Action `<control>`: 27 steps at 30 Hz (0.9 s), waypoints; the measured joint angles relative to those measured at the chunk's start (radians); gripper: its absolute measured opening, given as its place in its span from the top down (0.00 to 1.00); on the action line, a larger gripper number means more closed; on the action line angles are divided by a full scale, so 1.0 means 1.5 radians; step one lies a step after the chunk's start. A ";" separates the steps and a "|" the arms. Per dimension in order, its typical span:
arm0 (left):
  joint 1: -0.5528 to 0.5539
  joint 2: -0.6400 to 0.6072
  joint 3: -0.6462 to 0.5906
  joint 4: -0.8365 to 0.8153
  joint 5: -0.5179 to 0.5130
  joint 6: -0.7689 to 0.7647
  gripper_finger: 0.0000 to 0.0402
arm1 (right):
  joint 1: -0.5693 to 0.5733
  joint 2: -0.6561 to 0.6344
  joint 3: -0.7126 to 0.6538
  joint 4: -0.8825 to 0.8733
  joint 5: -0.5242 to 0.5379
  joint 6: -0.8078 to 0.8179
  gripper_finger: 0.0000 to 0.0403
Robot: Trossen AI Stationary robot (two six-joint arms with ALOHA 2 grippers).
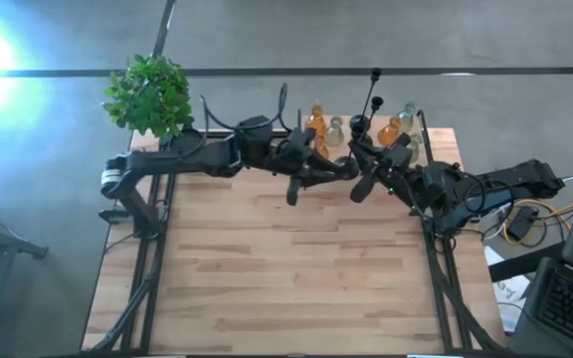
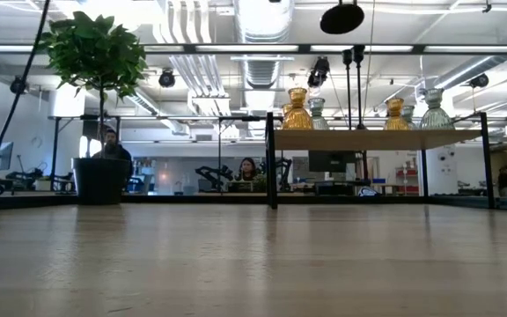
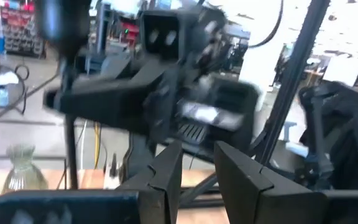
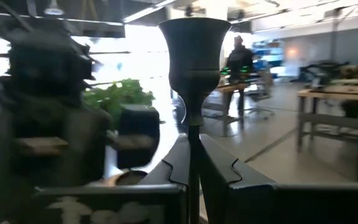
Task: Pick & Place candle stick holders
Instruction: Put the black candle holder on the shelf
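Arms meet above the far middle of the pale wooden surface (image 1: 296,268) from overhead; the left hand (image 1: 330,171) and right hand (image 1: 352,149) nearly touch, below amber and clear glass holders (image 1: 316,121). Low down, amber bulb holders (image 2: 297,112) sit on a raised shelf (image 2: 372,139). Left fingers (image 3: 166,180) stand apart, empty. Right fingers (image 4: 229,180) are clamped on a black thin-stemmed cup holder (image 4: 193,56), upright.

Two dark robot arms reach over one wooden bench (image 1: 286,278). On the shelf (image 2: 377,138) stand three amber glass holders (image 2: 297,110) and three pale clear ones (image 2: 435,109). One potted green plant (image 1: 149,94). One person stands and one sits behind.
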 joint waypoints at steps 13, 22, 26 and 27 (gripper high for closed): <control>0.004 -0.151 -0.031 -0.233 -0.157 0.145 0.75 | 0.008 -0.066 -0.027 -0.232 0.164 0.131 0.98; 0.010 -0.259 -0.223 -0.141 -0.289 0.148 0.75 | 0.007 -0.098 -0.114 -0.227 0.236 0.171 0.98; 0.010 -0.302 -0.304 -0.058 -0.312 0.147 0.75 | 0.007 -0.124 -0.164 -0.226 0.258 0.206 0.98; 0.010 -0.311 -0.321 -0.046 -0.316 0.147 0.75 | 0.007 -0.132 -0.176 -0.226 0.259 0.217 0.98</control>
